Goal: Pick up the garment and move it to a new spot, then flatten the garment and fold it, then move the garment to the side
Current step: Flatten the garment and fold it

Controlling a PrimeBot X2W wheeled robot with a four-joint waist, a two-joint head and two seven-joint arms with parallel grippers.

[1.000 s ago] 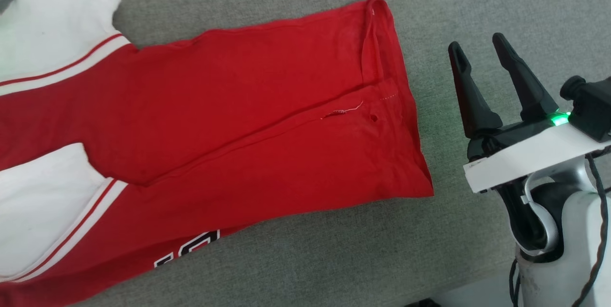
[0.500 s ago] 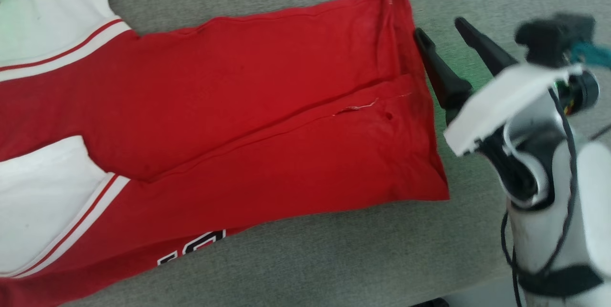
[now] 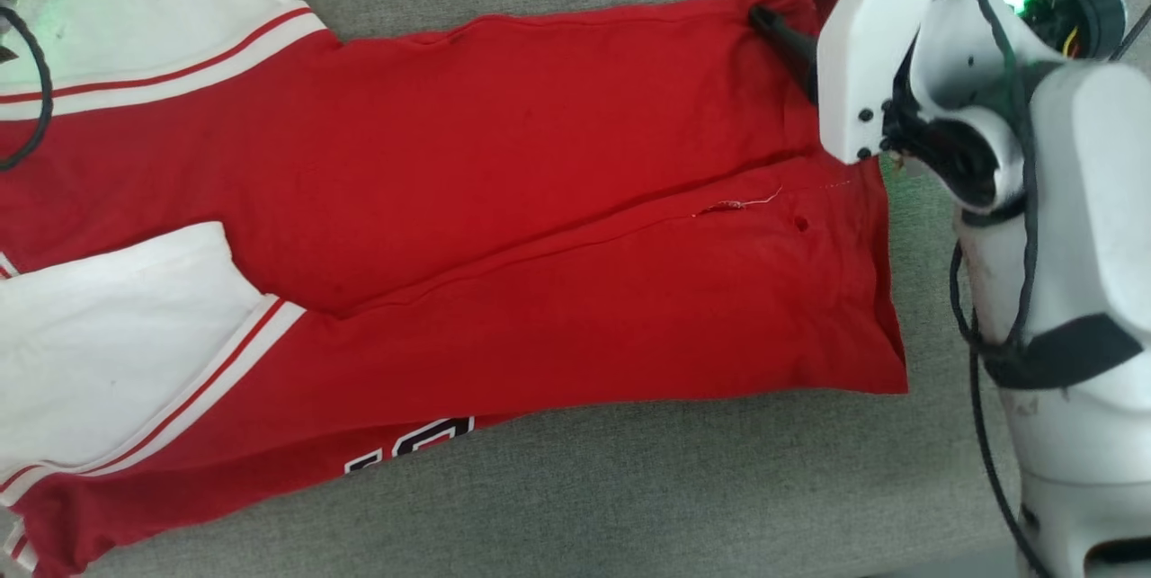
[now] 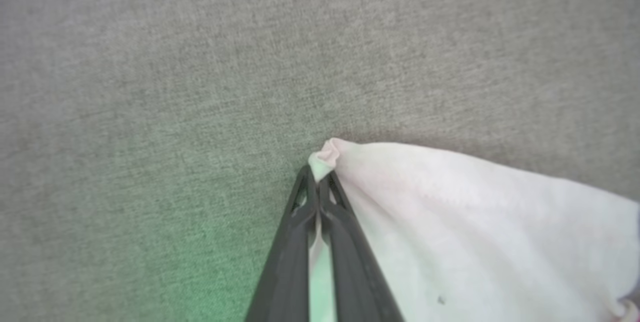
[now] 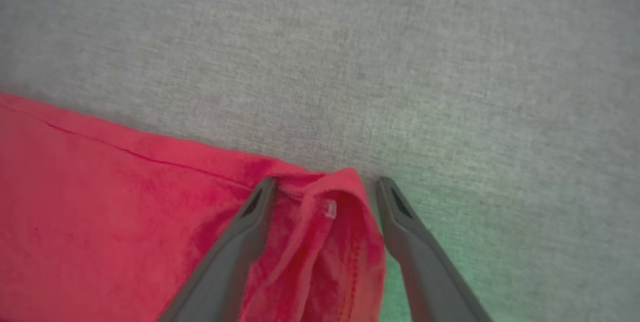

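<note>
The shirt (image 3: 539,227) lies flat on the grey cloth (image 3: 629,488). I judge the fold is being set up. The left gripper (image 4: 318,177) is clenched on the far-left white sleeve corner. The right gripper (image 5: 326,183) (fingers apart) straddles the far-right hem corner and needs to close next.

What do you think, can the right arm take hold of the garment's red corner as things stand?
Probably yes. The right gripper is open, with its fingers on either side of the bunched red corner of the garment. Only cloth lies between them, so closing should catch it.
</note>
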